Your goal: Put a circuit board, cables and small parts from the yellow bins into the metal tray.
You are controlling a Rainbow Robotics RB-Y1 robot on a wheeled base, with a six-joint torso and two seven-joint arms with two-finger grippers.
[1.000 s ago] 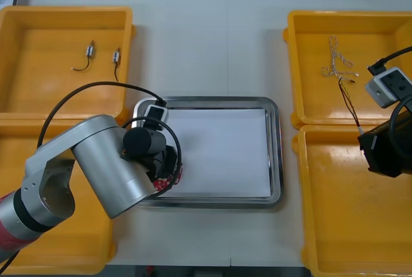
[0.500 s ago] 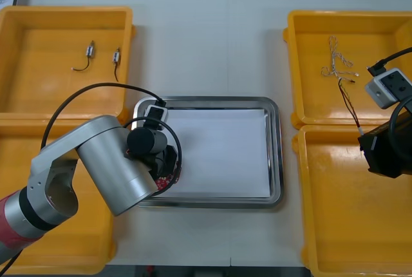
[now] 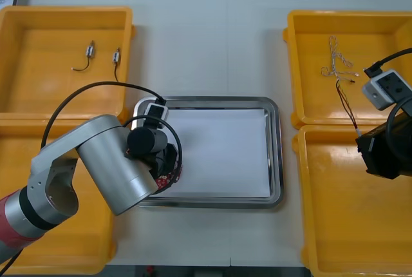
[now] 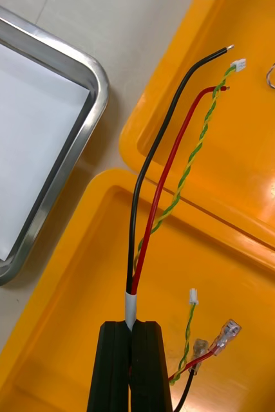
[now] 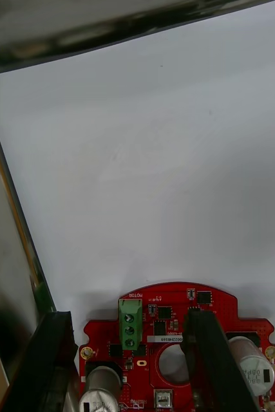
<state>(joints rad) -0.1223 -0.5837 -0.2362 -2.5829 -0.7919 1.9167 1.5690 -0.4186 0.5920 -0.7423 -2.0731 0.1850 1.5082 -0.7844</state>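
Most of the metal tray (image 3: 277, 161) lies open to a reach from above. Its white floor is bare from the middle across to the tray's right rim and along its far side. The tray's near left corner is blocked by the left arm (image 3: 103, 161). There the left gripper (image 5: 127, 364) releases the round red circuit board (image 5: 169, 322) low over the floor, close by the tray's left wall. Right of the tray, the right gripper (image 4: 134, 328) pinches a cable bundle (image 4: 156, 193) that stretches across the seam between the two yellow bins (image 3: 291, 71), barring that side. The table (image 3: 212, 45) beyond the tray's far rim gives free passage.
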